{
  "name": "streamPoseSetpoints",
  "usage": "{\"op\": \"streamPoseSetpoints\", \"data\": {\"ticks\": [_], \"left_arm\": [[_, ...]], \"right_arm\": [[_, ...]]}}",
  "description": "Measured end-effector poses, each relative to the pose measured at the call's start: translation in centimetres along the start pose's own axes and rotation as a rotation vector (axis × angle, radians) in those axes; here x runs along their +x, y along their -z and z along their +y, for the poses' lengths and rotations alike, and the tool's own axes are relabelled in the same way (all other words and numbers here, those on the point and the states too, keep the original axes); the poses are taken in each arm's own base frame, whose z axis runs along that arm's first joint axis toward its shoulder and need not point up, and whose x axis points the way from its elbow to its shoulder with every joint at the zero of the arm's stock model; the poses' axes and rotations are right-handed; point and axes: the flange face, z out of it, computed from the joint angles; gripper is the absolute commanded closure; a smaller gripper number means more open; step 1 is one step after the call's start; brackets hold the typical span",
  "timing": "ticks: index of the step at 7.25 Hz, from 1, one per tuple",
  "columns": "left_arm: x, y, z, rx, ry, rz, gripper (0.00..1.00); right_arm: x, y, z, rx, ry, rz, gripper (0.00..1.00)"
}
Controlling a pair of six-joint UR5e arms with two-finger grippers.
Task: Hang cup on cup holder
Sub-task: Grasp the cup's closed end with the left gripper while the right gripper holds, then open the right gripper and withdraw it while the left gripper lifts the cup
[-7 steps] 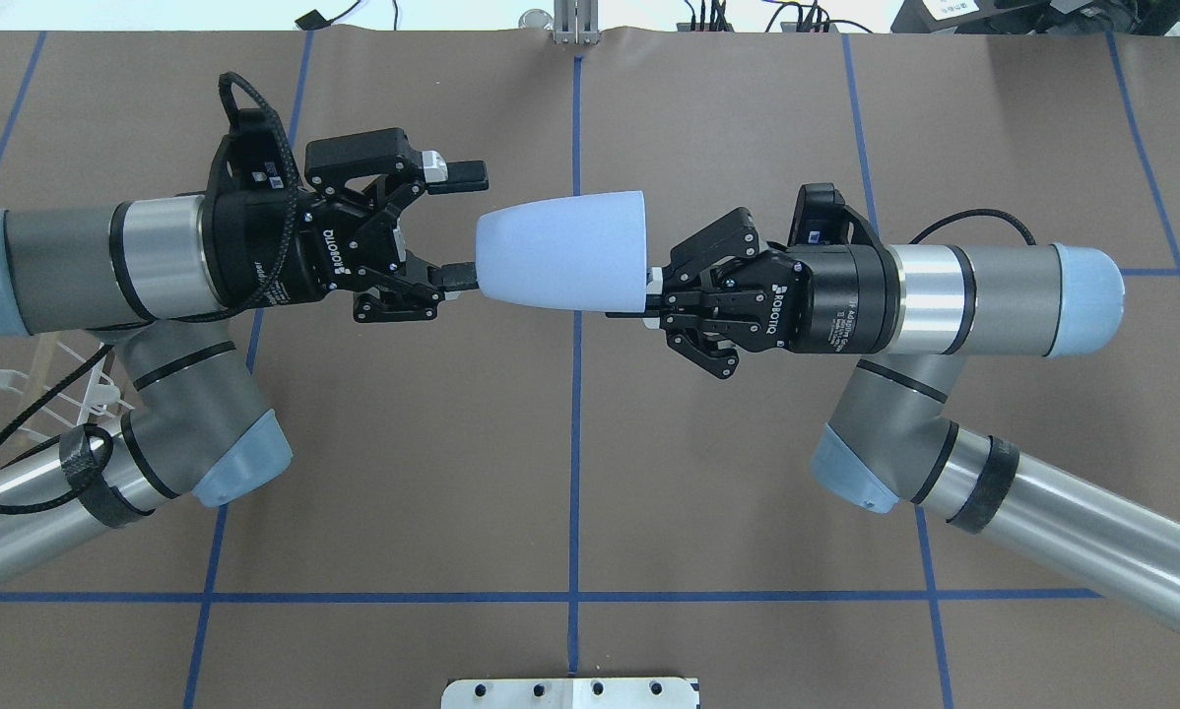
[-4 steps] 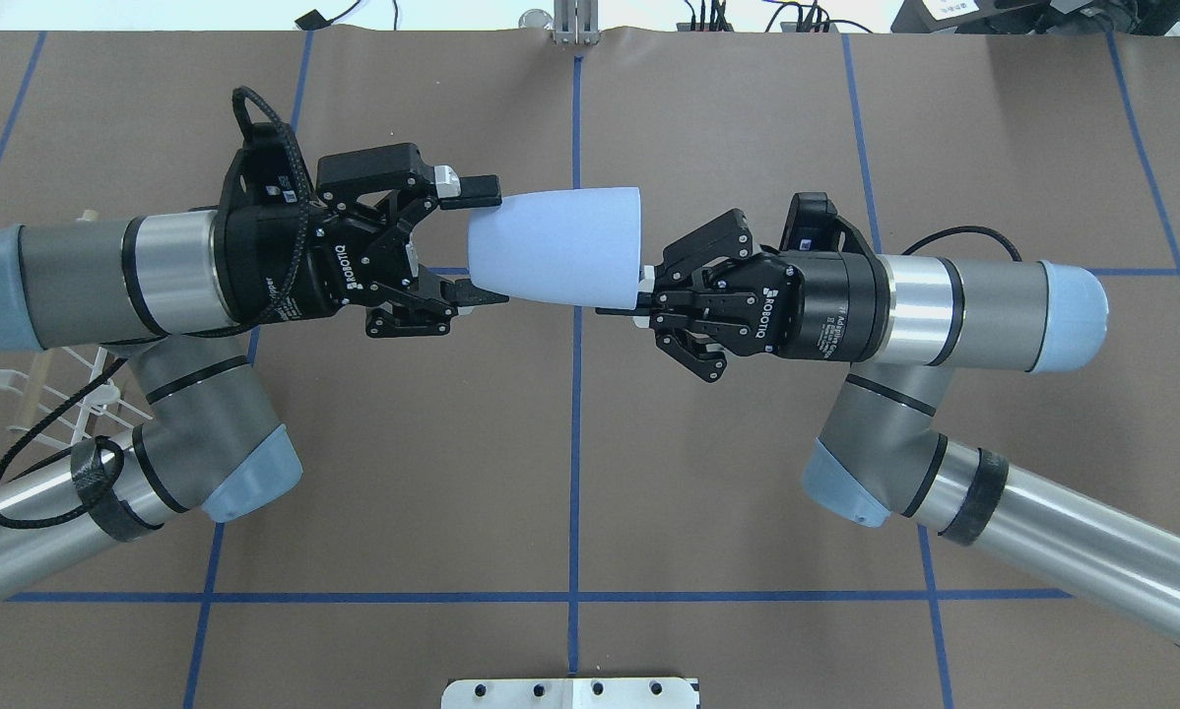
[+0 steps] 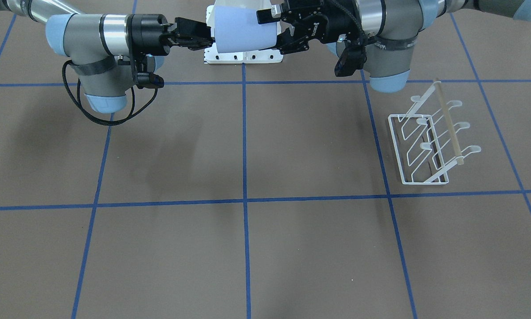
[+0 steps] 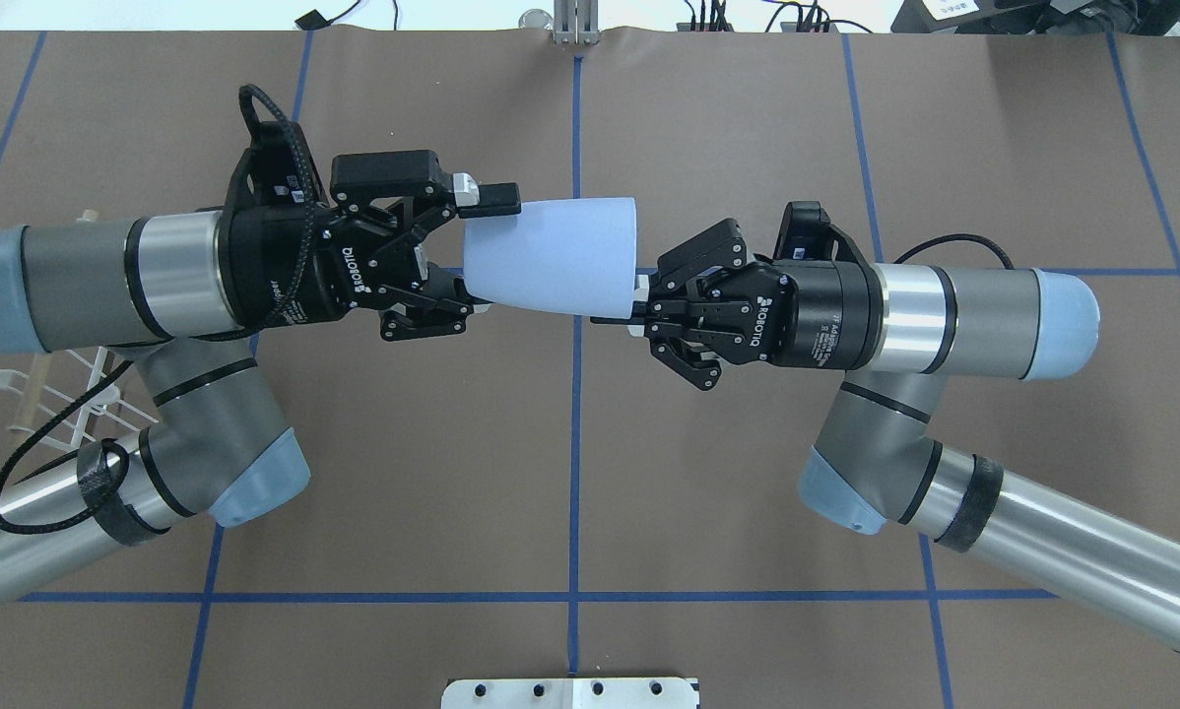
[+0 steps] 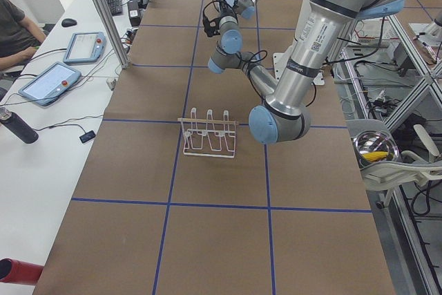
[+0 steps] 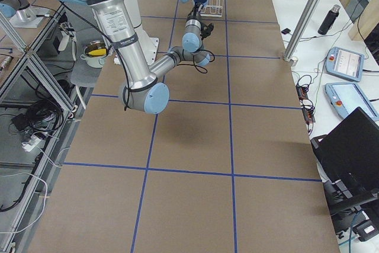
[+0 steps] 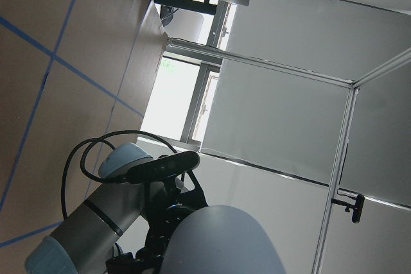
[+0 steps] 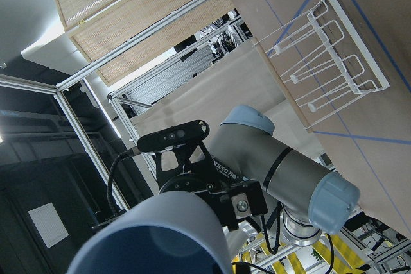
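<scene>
The light blue cup (image 4: 551, 254) lies sideways in the air above the table's middle, its rim toward the right arm. My right gripper (image 4: 637, 295) is shut on the cup's rim. My left gripper (image 4: 482, 253) is open, with one finger on each side of the cup's narrow base. In the front view the cup (image 3: 243, 29) hangs between the right gripper (image 3: 205, 39) and the left gripper (image 3: 272, 27). The white wire cup holder (image 3: 425, 137) stands on the table under my left arm, and is partly hidden in the overhead view (image 4: 53, 394). The cup holder holds nothing.
A white mounting plate (image 4: 570, 692) sits at the robot's table edge. Blue tape lines cross the brown table. A side bench with tablets (image 5: 48, 81) and a seated person runs along the table's far side.
My left gripper has moved right, and its open fingers now straddle the cup's base. My right arm has held the cup almost in place.
</scene>
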Motion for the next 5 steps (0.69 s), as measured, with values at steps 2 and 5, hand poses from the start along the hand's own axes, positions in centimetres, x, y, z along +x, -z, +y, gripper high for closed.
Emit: {"op": "streamPoseSetpoints", "data": {"ticks": [2,5], "left_arm": [[0.1,0.2,0.2,-0.003,0.028,0.002,1.0],[0.2,0.8,-0.3,0.02,0.013,-0.01,1.0]], "right_arm": [[-0.3,0.1,-0.1,0.014,0.002,-0.022,0.0],[-2.9,4.9,-1.8,0.057,0.094,-0.048,0.0]]}}
